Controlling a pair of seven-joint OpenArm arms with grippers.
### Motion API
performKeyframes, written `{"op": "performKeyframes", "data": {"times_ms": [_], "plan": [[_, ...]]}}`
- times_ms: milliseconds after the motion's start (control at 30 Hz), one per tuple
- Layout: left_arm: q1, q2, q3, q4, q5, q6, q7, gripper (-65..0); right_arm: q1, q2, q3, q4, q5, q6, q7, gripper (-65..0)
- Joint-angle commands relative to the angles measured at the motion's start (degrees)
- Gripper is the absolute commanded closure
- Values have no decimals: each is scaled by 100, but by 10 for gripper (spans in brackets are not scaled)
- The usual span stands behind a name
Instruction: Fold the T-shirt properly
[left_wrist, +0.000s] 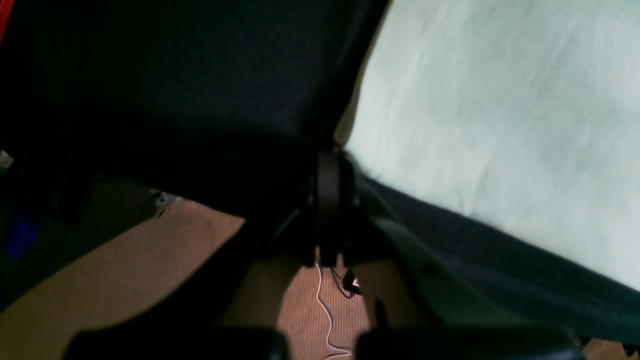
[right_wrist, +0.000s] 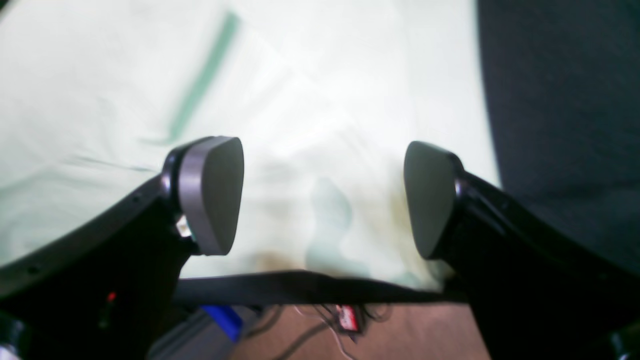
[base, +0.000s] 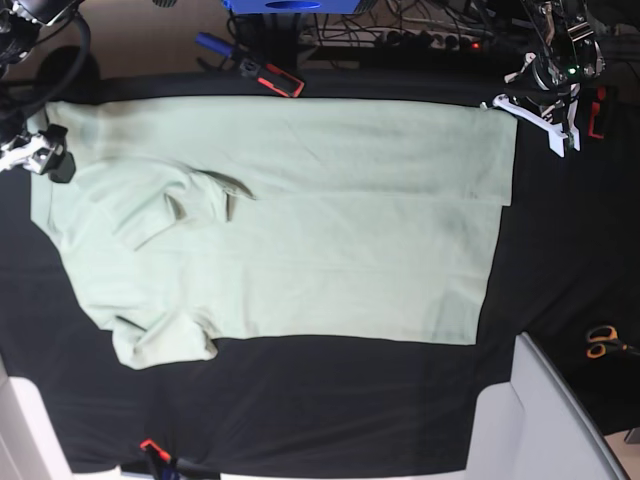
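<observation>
The pale mint-green T-shirt (base: 300, 230) lies spread on the black table cloth (base: 330, 410), with its sleeves and neck at the left of the base view. My left gripper (left_wrist: 330, 170) is shut right at a straight-hem corner of the T-shirt (left_wrist: 500, 110); in the base view the left gripper (base: 503, 103) sits at the shirt's far right corner. My right gripper (right_wrist: 320, 200) is open, its pads (right_wrist: 212, 195) spread just above the T-shirt (right_wrist: 320, 100) near the table's edge; in the base view the right gripper (base: 45, 155) is at the shirt's far left edge.
Orange-handled scissors (base: 601, 342) lie at the right. A white bin (base: 545, 420) stands at the front right. Red and black clamps (base: 270, 76) sit on the far table edge, another red clamp (base: 152, 449) on the near edge. Cables lie on the floor (left_wrist: 327, 310).
</observation>
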Motion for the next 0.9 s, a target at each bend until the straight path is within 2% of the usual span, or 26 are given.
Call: {"op": "performKeyframes", "data": {"times_ms": [0,67,133,267,333,667,733,867], "plan": [[1,-72,-21,102,-27,-9,-76,0,62,198,54,79,247,36,91,-474],[1,-72,-21,102,-27,-9,-76,0,53,321,54,-26,669,36,64,-479],[1,-72,-21,102,-27,-9,-76,0,53,505,37,-404,1346,36,-173,-480],[-43,-72,-4,102,-27,-9,-76,0,343,875,-7,-1855,3315,36,-903,-480],[-78,-72,5,84,-27,-9,-76,0,422,963,-16,-2233,3658,36,-1026,-480],[-104,-72,-21,93,-27,-9,-76,0,519,998,-25,-2040,3517,36,-1017,-474],[-104,-72,-21,93,-27,-9,-76,0,484,998,28,-1345,2954,36,-867,-473],[-113,-72,-21,93,8,-9,-76,0,132,936,-34,484,1609,36,-155,-473]]}}
